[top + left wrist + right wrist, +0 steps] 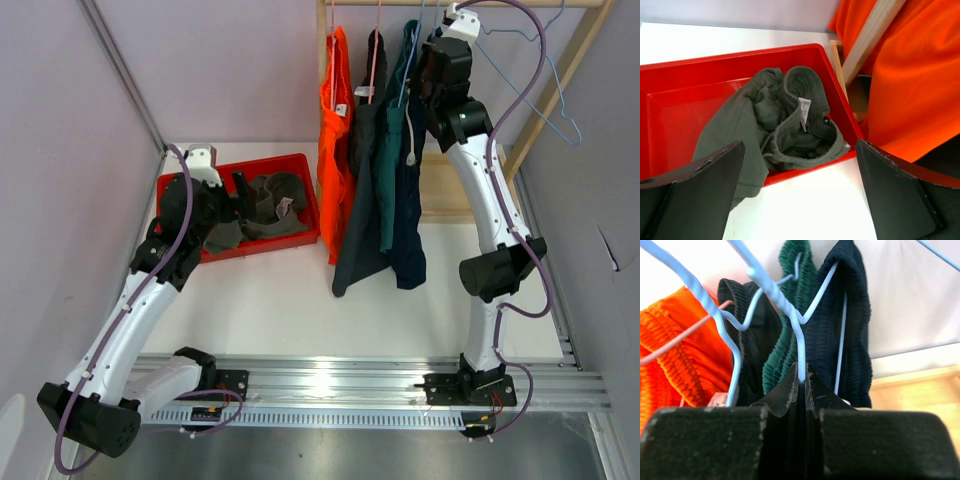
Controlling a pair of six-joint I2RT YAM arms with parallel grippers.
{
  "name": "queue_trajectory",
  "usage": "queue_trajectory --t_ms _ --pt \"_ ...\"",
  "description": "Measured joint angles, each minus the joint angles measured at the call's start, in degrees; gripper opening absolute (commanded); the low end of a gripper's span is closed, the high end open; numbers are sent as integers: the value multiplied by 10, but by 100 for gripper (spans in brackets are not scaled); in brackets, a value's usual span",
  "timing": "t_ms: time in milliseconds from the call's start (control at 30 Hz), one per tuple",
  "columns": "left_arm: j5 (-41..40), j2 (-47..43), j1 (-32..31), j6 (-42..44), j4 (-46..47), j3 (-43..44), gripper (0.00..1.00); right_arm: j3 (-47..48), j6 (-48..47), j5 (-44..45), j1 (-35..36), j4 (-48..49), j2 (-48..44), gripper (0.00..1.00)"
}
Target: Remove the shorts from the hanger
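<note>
Nearest, the left end effector [230, 203] hovers with its jaws wide apart over the red bin [690, 70], which sits on the tabletop [300, 320] and holds the crumpled dark olive shorts [790, 125]. Farther back, the right end effector [801, 372] is clamped on a light-blue wire hanger [799, 340]. Beyond it hang the navy shorts [850, 315], teal shorts [807, 280], charcoal shorts [765, 335] and orange shorts [670, 350], long axes straight down. The left arm is nearer. The navy pair, whose waistband a branch of the held wire seems to enter, hangs just ahead and below.
</note>
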Motion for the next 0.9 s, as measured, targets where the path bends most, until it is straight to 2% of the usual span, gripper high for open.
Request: queue_trajectory --t_ms 300,467,567,733,900 --pt "75 -2 3 5 20 -24 99 -12 -31 19 -12 -29 -64 0" --pt "126 -3 -24 20 36 -18 99 -81 -34 27 -17 -35 -149 0" --pt "146 7 -102 31 34 13 99 -166 -28 31 -17 -27 -223 0" --pt "155 43 -297 49 59 80 99 -315 -3 38 -8 -17 -342 0" --pt "155 88 -430 49 124 97 99 -401 23 58 27 -22 -422 0"
